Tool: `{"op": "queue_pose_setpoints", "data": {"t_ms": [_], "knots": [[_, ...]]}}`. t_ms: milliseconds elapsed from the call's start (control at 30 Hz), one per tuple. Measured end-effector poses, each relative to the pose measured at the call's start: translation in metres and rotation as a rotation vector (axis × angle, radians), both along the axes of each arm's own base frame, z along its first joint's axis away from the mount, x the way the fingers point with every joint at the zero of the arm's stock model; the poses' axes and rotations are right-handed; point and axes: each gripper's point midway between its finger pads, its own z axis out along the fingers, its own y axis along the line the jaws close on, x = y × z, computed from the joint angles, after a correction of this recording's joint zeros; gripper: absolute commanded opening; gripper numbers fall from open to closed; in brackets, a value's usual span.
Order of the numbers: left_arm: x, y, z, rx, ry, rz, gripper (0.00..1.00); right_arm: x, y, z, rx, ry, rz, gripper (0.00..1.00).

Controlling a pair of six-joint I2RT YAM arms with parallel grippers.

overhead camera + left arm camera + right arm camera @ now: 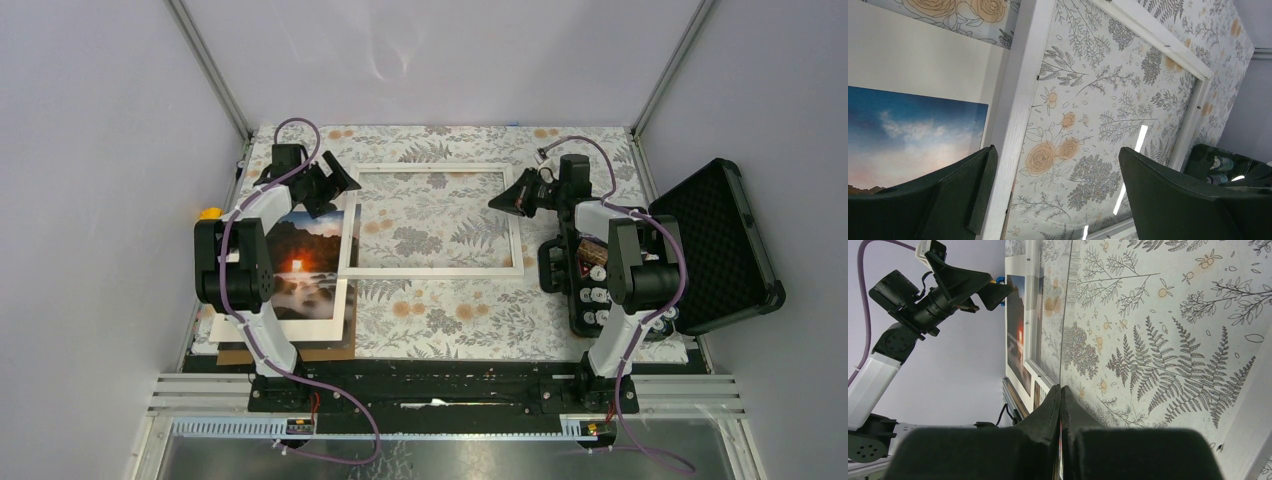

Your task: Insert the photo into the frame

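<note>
Two grippers are seen above a flowered tablecloth (450, 315). In the top view the frame (435, 271) is found lying flat in the middle of the table. The photo (305, 255) lies at its 9 o'clock, close against the frame's left bar, on a white card (300, 327) with a brown board (300, 352) under it. Whether print and bar touch cannot be told.

The left gripper (335, 180) is held over the frame's corner at 10 o'clock. The right gripper (507, 200) is held by the right bar at 3 o'clock. How the fingers stand is not well shown from above; it is made clear only by the wrist views. In the left wrist view the fingers are spread wide with nothing between them, and the blue sky of the print is seen beneath. In the right wrist view the fingers are pressed together and a thin clear sheet is held.

From above a black case (715, 245) is seen, lid up, at the table's 3 o'clock, and a small yellow thing (208, 213) at 9 o'clock. The table is enclosed by pale grey walls (100, 150).
</note>
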Motion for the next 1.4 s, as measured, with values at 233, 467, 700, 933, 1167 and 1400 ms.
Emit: {"op": "queue_pose_setpoints", "data": {"t_ms": [233,467,700,933,1167,1400], "knots": [[0.0,0.001,0.0,0.003,-0.001,-0.001,0.99,-0.001,-0.004,-0.005,-0.008,0.011,-0.012,0.0],[0.0,0.001,0.0,0.003,-0.002,-0.001,0.99,-0.001,-0.005,-0.005,-0.009,0.013,-0.013,0.0],[0.0,0.003,0.0,0.004,-0.002,0.002,0.99,0.002,-0.004,-0.008,-0.003,0.013,-0.006,0.0],[0.0,0.003,-0.002,0.007,0.001,0.003,0.99,0.005,-0.003,-0.019,0.005,0.028,0.005,0.0],[0.0,0.003,-0.005,0.007,0.008,0.002,0.99,0.006,-0.003,-0.024,0.009,0.04,0.006,0.0],[-0.003,-0.002,-0.012,0.006,0.024,-0.007,0.99,0.003,-0.001,-0.027,0.028,0.047,-0.006,0.03]]}}
